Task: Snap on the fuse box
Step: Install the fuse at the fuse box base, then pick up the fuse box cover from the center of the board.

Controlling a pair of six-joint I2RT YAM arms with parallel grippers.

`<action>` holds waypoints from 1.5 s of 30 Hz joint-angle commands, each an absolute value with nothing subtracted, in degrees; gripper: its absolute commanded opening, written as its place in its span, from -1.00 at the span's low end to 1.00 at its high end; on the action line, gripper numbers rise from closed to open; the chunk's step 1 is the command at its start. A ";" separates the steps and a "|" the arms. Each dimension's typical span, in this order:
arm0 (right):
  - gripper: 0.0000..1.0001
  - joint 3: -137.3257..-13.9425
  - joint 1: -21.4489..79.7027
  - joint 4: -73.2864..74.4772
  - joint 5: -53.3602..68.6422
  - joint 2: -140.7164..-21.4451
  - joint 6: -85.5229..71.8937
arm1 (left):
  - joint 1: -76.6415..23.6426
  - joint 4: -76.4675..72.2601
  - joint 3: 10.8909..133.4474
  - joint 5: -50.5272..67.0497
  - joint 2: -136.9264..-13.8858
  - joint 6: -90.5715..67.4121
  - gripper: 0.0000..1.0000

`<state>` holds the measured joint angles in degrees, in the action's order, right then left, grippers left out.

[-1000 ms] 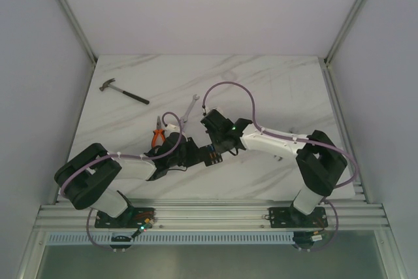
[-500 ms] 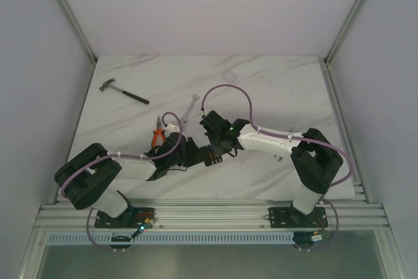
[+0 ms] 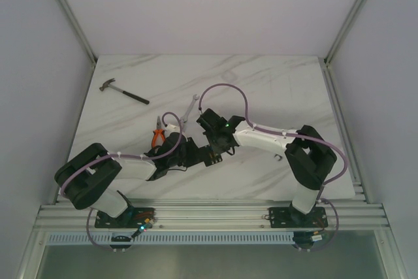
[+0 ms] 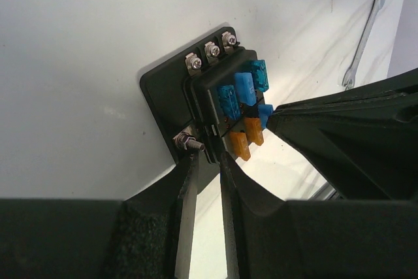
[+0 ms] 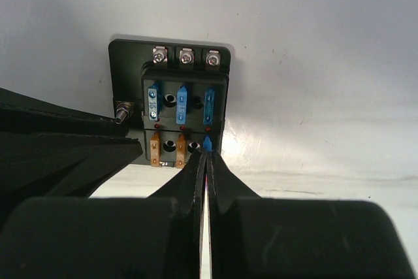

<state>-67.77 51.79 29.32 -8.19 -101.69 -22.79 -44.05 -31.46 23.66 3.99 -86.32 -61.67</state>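
The fuse box (image 3: pixel 211 156) is a black block with screws and blue and amber fuses; it also shows in the left wrist view (image 4: pixel 171 93) and the right wrist view (image 5: pixel 125 70). It lies flat on the table. My left gripper (image 3: pixel 200 155) (image 4: pixel 206 159) is shut on the box's lower edge beside a bolt. My right gripper (image 3: pixel 217 150) (image 5: pixel 206 155) is shut, its tips touching a blue fuse (image 5: pixel 207 143) (image 4: pixel 264 113) in the lower right slot. I cannot tell whether the tips pinch that fuse or only press on it.
Orange-handled pliers (image 3: pixel 158 135) lie just behind the left gripper. A wrench (image 3: pixel 189 108) (image 4: pixel 363 36) lies behind the pliers and a hammer (image 3: pixel 123 91) at the far left. The table's near edge with its metal rail (image 3: pixel 209 213) is close below the arms.
The right gripper's jaws have closed fully at the blue fuse, and the right arm has shifted slightly left. The left gripper and fuse box have stayed put.
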 commanded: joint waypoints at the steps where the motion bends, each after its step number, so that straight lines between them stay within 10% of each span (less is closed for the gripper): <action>1: -1.00 -64.10 51.86 33.86 -7.93 -110.55 -21.86 | -43.95 -31.46 23.50 3.14 -87.18 -61.95 -0.42; 17: -0.99 -70.26 51.27 27.07 -8.98 -104.98 -14.75 | -43.23 -29.90 25.76 1.35 -87.47 -60.38 -0.40; 33: 0.58 -83.71 31.24 10.52 -10.85 -104.44 -4.05 | -37.36 -21.47 30.61 -2.26 -75.85 -51.48 0.26; 45: 1.00 -103.03 21.89 -0.48 0.68 -127.94 5.27 | -32.91 -21.21 29.95 -1.00 -76.04 -48.24 0.75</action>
